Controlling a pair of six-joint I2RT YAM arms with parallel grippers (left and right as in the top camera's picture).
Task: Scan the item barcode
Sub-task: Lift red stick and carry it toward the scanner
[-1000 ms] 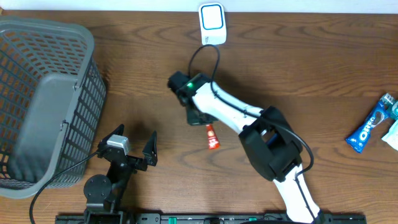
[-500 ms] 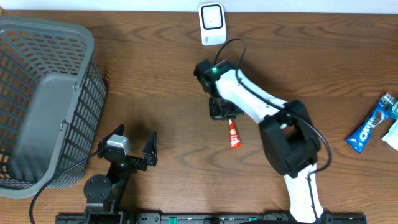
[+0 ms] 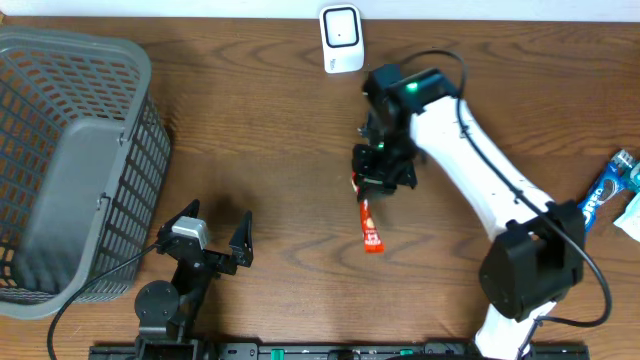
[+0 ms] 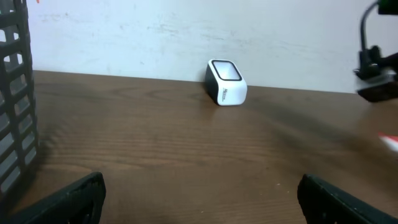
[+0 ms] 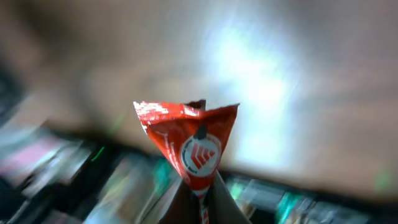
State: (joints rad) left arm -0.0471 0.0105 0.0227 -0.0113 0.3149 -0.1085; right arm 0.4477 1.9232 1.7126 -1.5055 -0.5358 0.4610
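My right gripper (image 3: 374, 180) is clenched on one end of the red sachet (image 3: 369, 226), over the middle of the wooden surface (image 3: 250, 130). The white scanner (image 3: 341, 38) stands near it, at the far edge. My left gripper (image 3: 214, 230) rests released at the near edge, empty, beside the grey basket (image 3: 70, 150). A blue snack pack (image 3: 595, 203) lies far right.

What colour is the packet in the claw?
The packet is red with white print; best seen in the right wrist view.
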